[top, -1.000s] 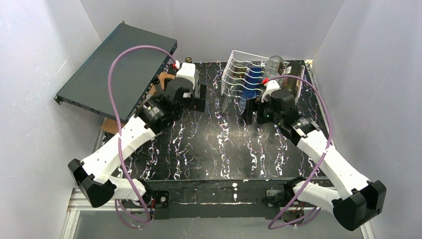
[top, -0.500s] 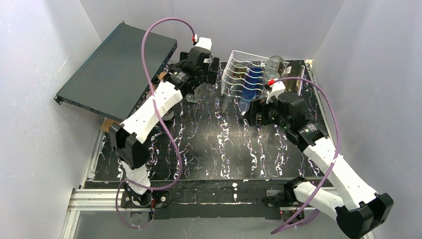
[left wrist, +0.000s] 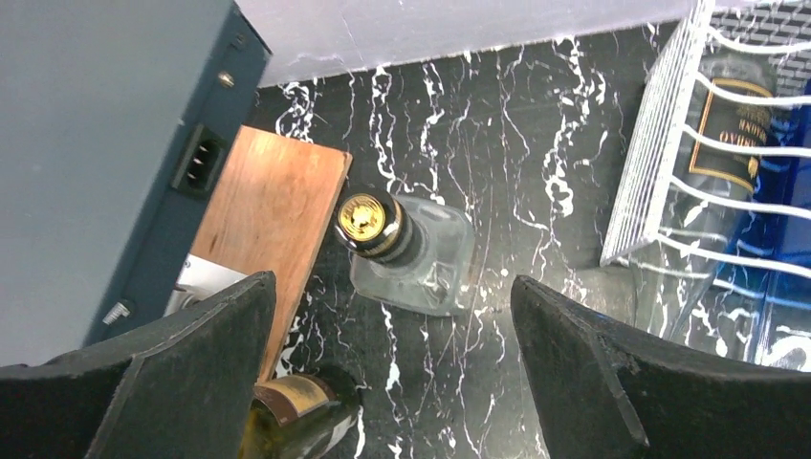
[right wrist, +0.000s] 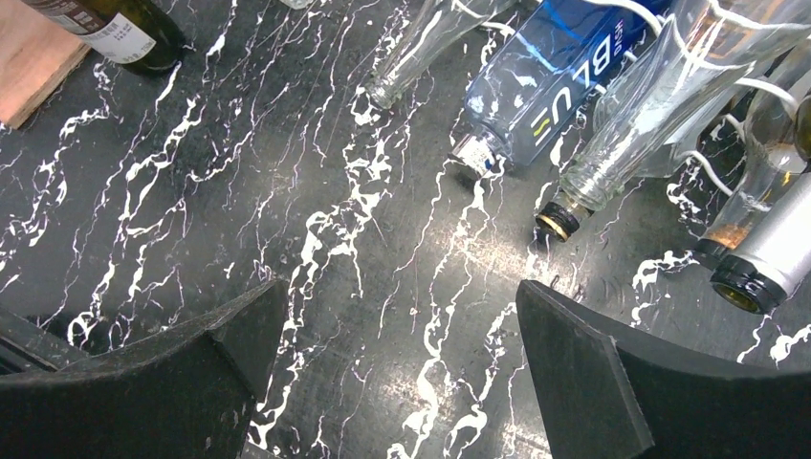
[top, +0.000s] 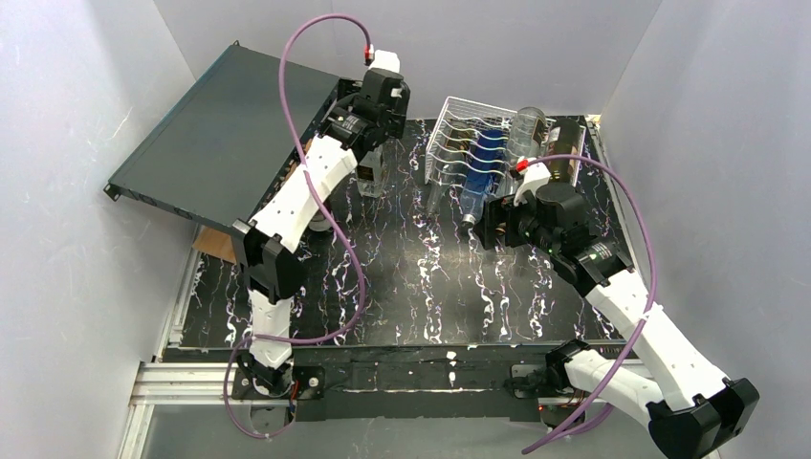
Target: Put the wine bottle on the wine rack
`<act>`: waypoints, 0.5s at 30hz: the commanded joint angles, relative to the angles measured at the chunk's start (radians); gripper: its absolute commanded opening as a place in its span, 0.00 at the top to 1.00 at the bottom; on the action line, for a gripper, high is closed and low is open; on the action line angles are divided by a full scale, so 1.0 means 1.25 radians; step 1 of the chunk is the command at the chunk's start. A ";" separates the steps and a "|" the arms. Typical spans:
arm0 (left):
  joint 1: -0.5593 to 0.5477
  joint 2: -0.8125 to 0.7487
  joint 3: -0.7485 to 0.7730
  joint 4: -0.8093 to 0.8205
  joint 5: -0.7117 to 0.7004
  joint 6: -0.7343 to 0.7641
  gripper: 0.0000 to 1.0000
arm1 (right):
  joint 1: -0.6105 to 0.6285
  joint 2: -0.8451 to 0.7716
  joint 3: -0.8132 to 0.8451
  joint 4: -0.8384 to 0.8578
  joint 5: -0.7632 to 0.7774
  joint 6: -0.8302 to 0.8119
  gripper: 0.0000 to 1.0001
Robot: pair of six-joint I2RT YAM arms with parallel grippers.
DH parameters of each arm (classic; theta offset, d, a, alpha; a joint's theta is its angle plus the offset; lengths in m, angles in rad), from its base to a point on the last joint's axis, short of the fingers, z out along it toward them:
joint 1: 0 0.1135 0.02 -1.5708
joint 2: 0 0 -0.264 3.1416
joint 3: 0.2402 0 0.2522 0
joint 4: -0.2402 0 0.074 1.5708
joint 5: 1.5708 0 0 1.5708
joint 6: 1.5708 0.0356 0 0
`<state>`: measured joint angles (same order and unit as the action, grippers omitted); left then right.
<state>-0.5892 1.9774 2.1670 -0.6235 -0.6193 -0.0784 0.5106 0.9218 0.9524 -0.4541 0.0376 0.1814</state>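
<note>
**Glass bottle stands upright beneath the wide-open left gripper**

Top external view: the left gripper (top: 373, 151) reaches to the far side of the marbled table (top: 411, 287). It hangs over a clear square bottle (top: 371, 178) that stands just beside the dark-teal case (top: 220, 134). The wine rack (top: 469, 134) is near, to the bottle's right. The right gripper (top: 490, 225) hovers at the rack's near side, so the left arm is plainly the nearer one.

Left wrist view: the gold cap (left wrist: 367, 220) faces the camera, so the bottle's long axis is vertical. Its body sits midway between the fingers, which are spread wide and hold nothing. I judge this the bottle to take. A wooden board (left wrist: 273, 210) lies beside it, with an olive-green bottle (left wrist: 296, 416) on its side nearer the camera. The rack holds a dark-labelled bottle (left wrist: 732, 134).

Right wrist view: the jaws are wide apart and empty over bare table. A blue bottle (right wrist: 555, 86) and clear ones lie in the rack, necks towards the gripper. Which cradle is free I cannot tell.
</note>
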 commanded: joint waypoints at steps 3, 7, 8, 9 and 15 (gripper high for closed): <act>0.042 0.034 0.099 -0.042 0.027 -0.055 0.13 | 0.000 -0.003 0.001 0.006 -0.023 0.009 0.02; 0.076 0.054 0.120 -0.055 0.070 -0.090 0.16 | 0.000 -0.007 0.002 0.008 -0.025 0.017 0.02; 0.082 0.059 0.126 -0.055 0.081 -0.093 0.17 | 0.000 -0.008 0.000 0.010 -0.025 0.021 0.02; 0.086 0.065 0.132 -0.055 0.087 -0.094 0.18 | 0.000 -0.009 -0.001 0.013 -0.024 0.024 0.02; 0.096 0.105 0.154 -0.040 0.109 -0.064 0.30 | 0.000 0.000 0.000 0.011 -0.049 0.036 0.01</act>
<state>-0.4717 2.1010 2.3241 -0.6685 -0.5098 -0.1684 0.5106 0.9226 0.9508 -0.4667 0.0113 0.2119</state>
